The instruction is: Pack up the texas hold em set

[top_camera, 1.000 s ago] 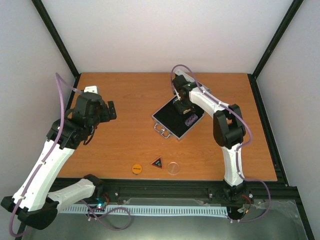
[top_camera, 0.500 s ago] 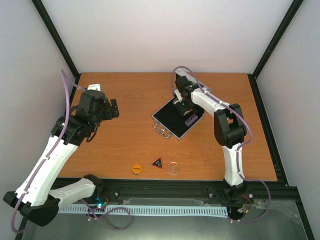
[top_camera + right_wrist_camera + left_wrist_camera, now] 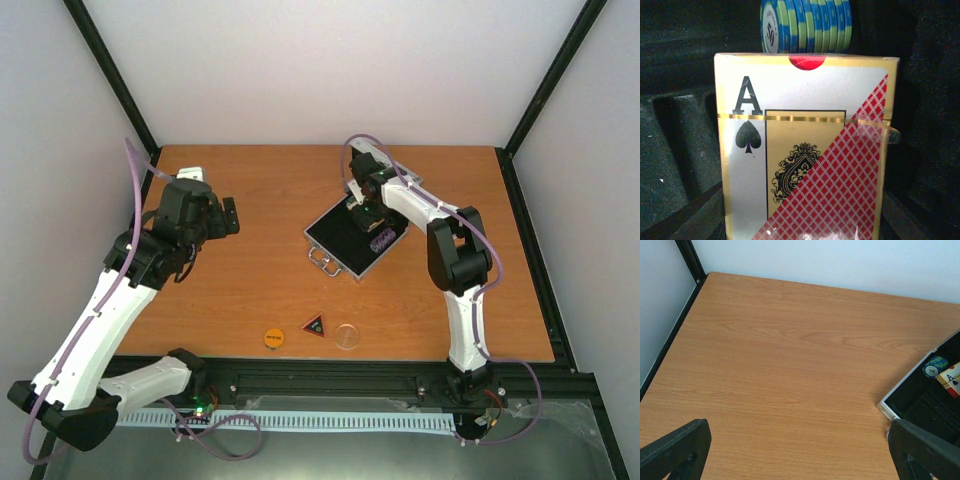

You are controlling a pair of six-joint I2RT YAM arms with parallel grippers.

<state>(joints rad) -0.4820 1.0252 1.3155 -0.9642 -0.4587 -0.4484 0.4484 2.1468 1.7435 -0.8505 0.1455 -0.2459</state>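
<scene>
1. Your right pincer [image 3: 362,212] sits low over the open case [image 3: 322,243] and reads as clamped on the card pack [image 3: 805,150]. The pack fills the wrist view, ace face to the lens.
2. Pack: a light, stiff box in glossy wrap. Expect it to slip if you slacken early. Grip it across the narrow sides and keep it square to its slot in the black lining.
3. Just beyond the pack, a row of blue-green chips [image 3: 805,25] stands on edge. They are your obstacle; a nudge could topple or roll them.
4. Case: rigid, lying flat mid-table [image 3: 230,290], with its handle [image 3: 322,262] towards the near edge.
5. Your left pincer [image 3: 228,215] has its jaws wide apart and empty, above bare wood well left of the case.
6. Not yet packed: the orange disc [image 3: 273,337], triangle [image 3: 315,324] and clear disc [image 3: 347,336], in a row by the near edge, well apart from the case. All look thin and flat, so awkward to pinch. The clear one is hard to spot.
</scene>
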